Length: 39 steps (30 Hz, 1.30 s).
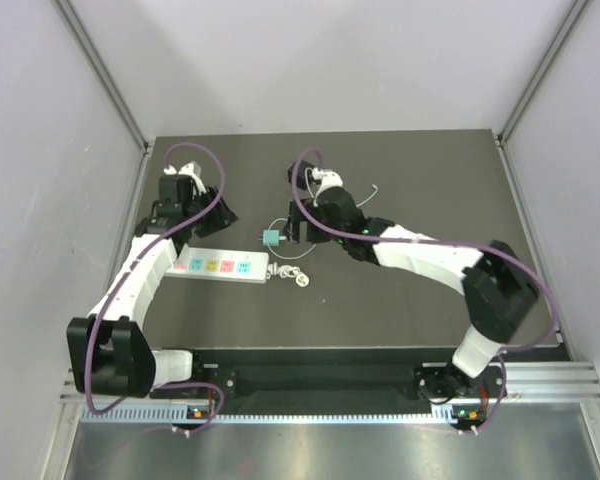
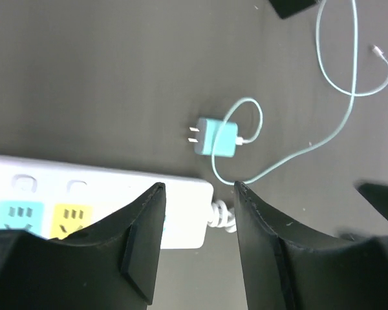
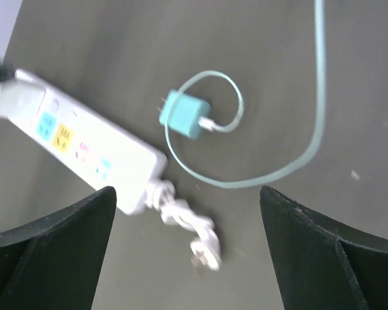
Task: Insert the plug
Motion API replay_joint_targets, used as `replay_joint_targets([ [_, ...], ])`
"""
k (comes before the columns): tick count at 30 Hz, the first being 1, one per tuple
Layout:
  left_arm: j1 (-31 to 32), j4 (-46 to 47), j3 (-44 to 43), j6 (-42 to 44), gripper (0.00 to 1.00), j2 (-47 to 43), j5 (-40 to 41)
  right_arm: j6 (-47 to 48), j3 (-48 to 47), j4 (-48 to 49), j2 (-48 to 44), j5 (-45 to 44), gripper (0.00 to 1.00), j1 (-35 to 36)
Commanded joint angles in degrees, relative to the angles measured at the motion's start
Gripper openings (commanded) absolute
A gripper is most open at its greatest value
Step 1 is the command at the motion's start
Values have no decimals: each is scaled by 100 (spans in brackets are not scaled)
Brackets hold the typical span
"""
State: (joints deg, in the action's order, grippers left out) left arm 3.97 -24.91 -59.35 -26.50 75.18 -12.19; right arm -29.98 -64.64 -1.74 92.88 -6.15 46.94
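The plug (image 1: 271,238) is a small teal cube with two prongs and a long thin pale teal wire. It lies flat on the dark mat just beyond the right end of the white power strip (image 1: 218,266), prongs pointing left. It also shows in the left wrist view (image 2: 218,137) and the right wrist view (image 3: 186,116). My left gripper (image 1: 216,212) is open and empty above the strip's right end (image 2: 198,187). My right gripper (image 1: 298,232) is open wide and empty, above the mat right beside the plug (image 3: 187,190).
The strip's short coiled white cord (image 1: 290,275) lies off its right end, also in the right wrist view (image 3: 187,226). The plug's wire loops toward the back right, its free end (image 1: 375,187) on the mat. Grey walls enclose the mat on three sides.
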Motion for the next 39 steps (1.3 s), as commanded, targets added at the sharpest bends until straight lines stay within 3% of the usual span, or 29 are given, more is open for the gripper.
replay_joint_targets([
  [1, 69, 918, 363, -321, 51, -486, -214, -561, -715, -98, 756, -263, 89, 52],
  [8, 78, 812, 617, 21, 50, -741, -793, -1001, -1647, -186, 1715, -422, 77, -35],
  [13, 78, 750, 758, 136, 50, -987, -566, -1475, -1929, -529, 2093, -693, 71, -71],
  [20, 78, 838, 987, 172, 50, -1067, -741, -1950, -1500, -108, 2164, -659, 57, -264],
  [30, 78, 961, 1004, 189, 49, -987, -988, -2416, -1525, 130, 2586, -246, 56, -317],
  [39, 78, 961, 1101, 251, 49, -1031, -944, -2706, -1551, 455, 2841, -185, 47, -343],
])
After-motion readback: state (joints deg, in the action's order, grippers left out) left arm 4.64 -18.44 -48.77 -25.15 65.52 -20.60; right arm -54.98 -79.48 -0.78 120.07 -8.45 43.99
